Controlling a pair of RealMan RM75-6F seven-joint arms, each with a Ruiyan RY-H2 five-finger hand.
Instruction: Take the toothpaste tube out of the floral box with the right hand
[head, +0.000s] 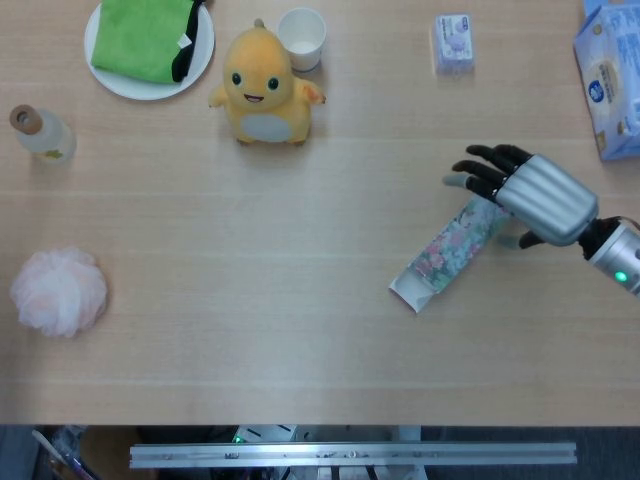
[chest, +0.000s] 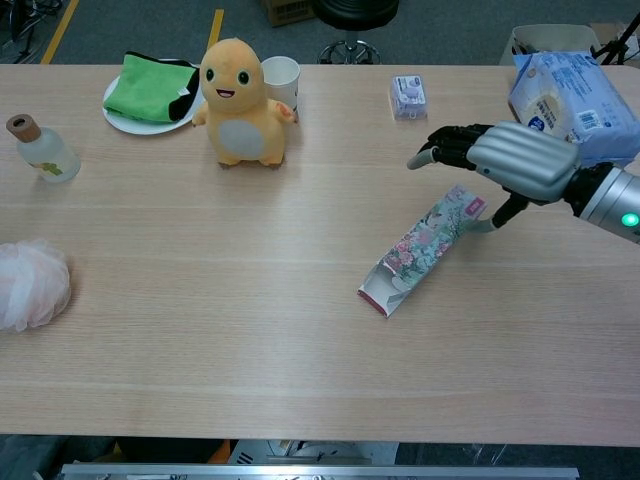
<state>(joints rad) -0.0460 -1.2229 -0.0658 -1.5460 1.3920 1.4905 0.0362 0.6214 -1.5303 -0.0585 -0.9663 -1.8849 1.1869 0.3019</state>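
floral box (head: 456, 244) | right hand (head: 530, 198) above its end | fingers spread, empty

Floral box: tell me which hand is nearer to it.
Right. The right hand hovers open over the floral box's far end; the left hand is in neither view.

Right hand (head: 535, 198) spread above floral box (head: 447, 250) far end, bare tabletop (head: 300, 330) left and below it around box's open end, blue tissue pack (head: 612, 80) up-right nearby, small packet (head: 452, 42) above, well apart
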